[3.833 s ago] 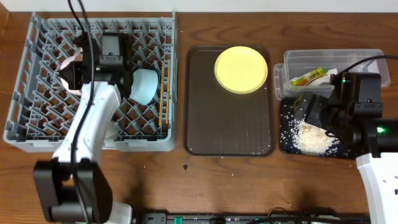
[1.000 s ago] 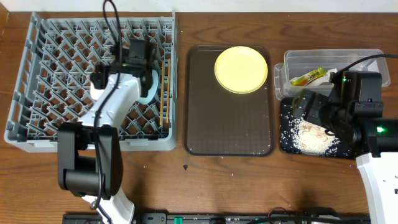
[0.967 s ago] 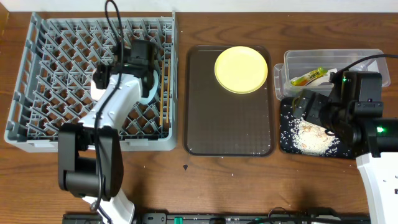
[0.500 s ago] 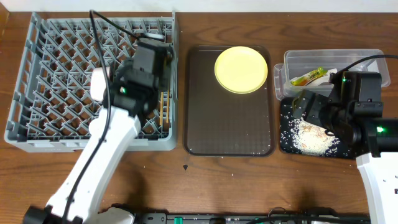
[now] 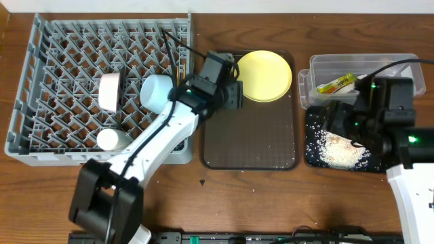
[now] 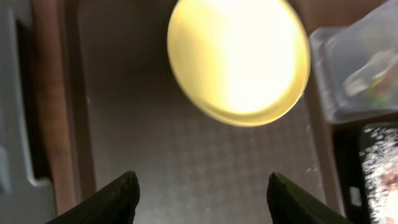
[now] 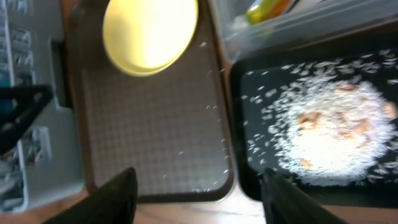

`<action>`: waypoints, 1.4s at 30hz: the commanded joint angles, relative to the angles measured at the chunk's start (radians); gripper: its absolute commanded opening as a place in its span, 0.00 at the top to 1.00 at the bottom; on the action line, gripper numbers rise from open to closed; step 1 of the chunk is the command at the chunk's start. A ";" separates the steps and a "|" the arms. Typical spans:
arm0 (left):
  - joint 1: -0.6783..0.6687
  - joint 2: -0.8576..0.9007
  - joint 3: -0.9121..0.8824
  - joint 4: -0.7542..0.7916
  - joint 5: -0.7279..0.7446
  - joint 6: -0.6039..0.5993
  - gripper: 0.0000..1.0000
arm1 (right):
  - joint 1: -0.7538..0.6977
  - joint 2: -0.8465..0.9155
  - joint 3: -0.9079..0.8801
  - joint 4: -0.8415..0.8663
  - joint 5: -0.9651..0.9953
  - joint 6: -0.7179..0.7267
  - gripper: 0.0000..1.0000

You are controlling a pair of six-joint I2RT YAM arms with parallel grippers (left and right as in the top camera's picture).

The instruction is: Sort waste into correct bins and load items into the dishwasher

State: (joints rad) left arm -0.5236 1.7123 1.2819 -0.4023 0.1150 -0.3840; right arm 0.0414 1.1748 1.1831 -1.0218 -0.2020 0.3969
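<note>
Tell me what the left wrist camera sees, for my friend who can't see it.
A round yellow plate lies on a brown serving tray, just ahead of the left gripper, which is open and empty.

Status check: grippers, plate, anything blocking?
Left gripper open, empty, over brown tray, short of yellow plate. Right gripper open by black tray. Nothing blocks plate.

Yellow plate [image 5: 263,75], grey rack [image 5: 41,81]
</note>
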 commanded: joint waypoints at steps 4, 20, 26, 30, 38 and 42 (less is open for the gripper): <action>0.003 -0.101 0.003 -0.043 0.032 -0.044 0.33 | 0.132 0.153 -0.014 0.084 -0.024 0.158 0.49; 0.003 -0.476 0.003 -0.360 0.031 0.006 0.33 | 0.380 0.664 -0.013 0.592 0.348 0.501 0.55; 0.003 -0.513 0.003 -0.416 0.031 0.006 0.33 | 0.383 0.766 -0.013 0.693 0.357 0.553 0.52; 0.002 -0.512 0.003 -0.449 0.031 0.006 0.33 | 0.383 0.790 -0.013 0.732 0.367 0.534 0.61; 0.001 -0.512 0.003 -0.457 0.031 0.009 0.33 | 0.402 0.791 -0.013 0.620 0.362 0.534 0.82; 0.001 -0.512 0.003 -0.457 0.031 0.009 0.33 | 0.414 0.791 -0.013 0.582 0.368 0.528 0.95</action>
State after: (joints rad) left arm -0.5236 1.2045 1.2793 -0.8570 0.1368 -0.3916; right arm 0.4339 1.9549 1.1778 -0.4160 0.1547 0.9279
